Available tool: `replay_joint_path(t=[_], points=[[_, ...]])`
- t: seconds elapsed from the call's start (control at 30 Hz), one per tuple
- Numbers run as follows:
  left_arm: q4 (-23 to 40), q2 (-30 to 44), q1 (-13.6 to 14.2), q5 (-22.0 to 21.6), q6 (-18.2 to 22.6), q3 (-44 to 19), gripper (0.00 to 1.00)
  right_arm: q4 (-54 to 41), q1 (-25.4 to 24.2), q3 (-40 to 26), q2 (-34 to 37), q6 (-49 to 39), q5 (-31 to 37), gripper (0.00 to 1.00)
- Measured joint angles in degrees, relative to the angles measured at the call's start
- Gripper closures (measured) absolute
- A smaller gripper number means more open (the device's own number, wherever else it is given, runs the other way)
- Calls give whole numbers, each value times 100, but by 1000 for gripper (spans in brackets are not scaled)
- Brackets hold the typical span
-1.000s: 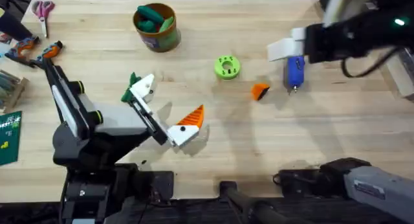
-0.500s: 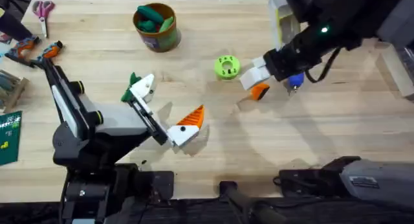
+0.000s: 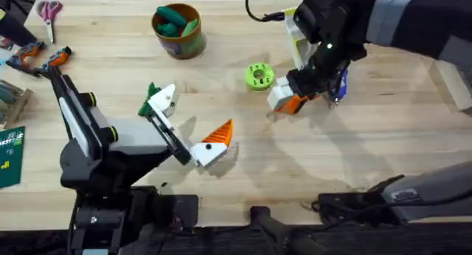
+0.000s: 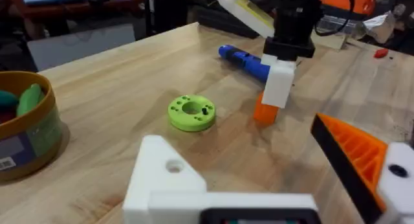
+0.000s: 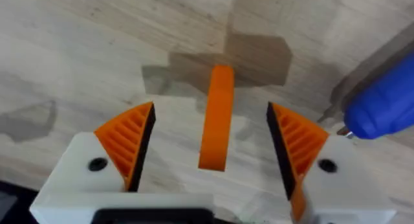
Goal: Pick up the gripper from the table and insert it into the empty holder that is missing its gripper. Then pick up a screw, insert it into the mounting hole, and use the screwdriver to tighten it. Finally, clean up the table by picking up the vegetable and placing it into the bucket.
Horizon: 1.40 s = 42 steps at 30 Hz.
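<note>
Your right claw (image 3: 284,100) hangs low over the surface (image 3: 354,159), right of centre, jaws spread wide with the gripper (image 5: 217,117) lying between them, touched by neither pad. Your left claw (image 3: 184,126) rests left of centre, jaws apart and holding nothing; its far finger is the bare white holder (image 3: 162,99).

- Screwdriver (image 3: 338,82): just right of the right claw.
- Green ring (image 3: 259,76): just left of it.
- Bucket (image 3: 178,30): far left.
- Vegetable (image 3: 151,93): beside the holder.
</note>
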<state>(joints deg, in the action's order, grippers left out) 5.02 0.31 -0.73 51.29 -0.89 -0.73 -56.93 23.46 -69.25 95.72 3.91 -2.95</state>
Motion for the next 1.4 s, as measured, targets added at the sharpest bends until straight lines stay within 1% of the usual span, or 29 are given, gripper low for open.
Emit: replay_joint_path(t=[0.23, 0.43, 0.53, 0.6, 0.87, 0.93, 1.0, 1.1, 1.27, 1.33, 1.4], points=[[0, -1, 0, -1, 0, 0, 14, 89, 71, 311, -163, 399, 188, 11], [0, 0, 0, 0, 0, 0, 14, 580, 224, 723, -559, 645, 209, 10], [0, 1, 0, 0, 0, 0, 14, 641, 236, 730, -635, 685, 237, 10], [0, 0, 0, -1, 0, 0, 14, 680, 236, 732, -640, 705, 411, 10], [0, 1, 0, 0, 0, 0, 14, 557, 236, 732, -953, 682, 471, 19], [0, 0, 0, 0, 0, 0, 13, 529, 236, 732, -951, 678, 478, 49], [0, 1, 0, 0, 0, 0, 14, 501, 236, 732, -953, 676, 486, 123], [0, -1, 0, 0, 0, 0, 14, 479, 236, 732, -951, 676, 486, 194], [0, 1, 0, 0, 0, 0, 14, 483, 236, 732, -951, 657, 487, 223], [0, 1, 0, -2, 0, 0, 14, 485, 236, 732, -945, 654, 488, 253], [0, 1, 0, 0, 0, 0, 14, 481, 236, 732, -894, 613, 491, 427]])
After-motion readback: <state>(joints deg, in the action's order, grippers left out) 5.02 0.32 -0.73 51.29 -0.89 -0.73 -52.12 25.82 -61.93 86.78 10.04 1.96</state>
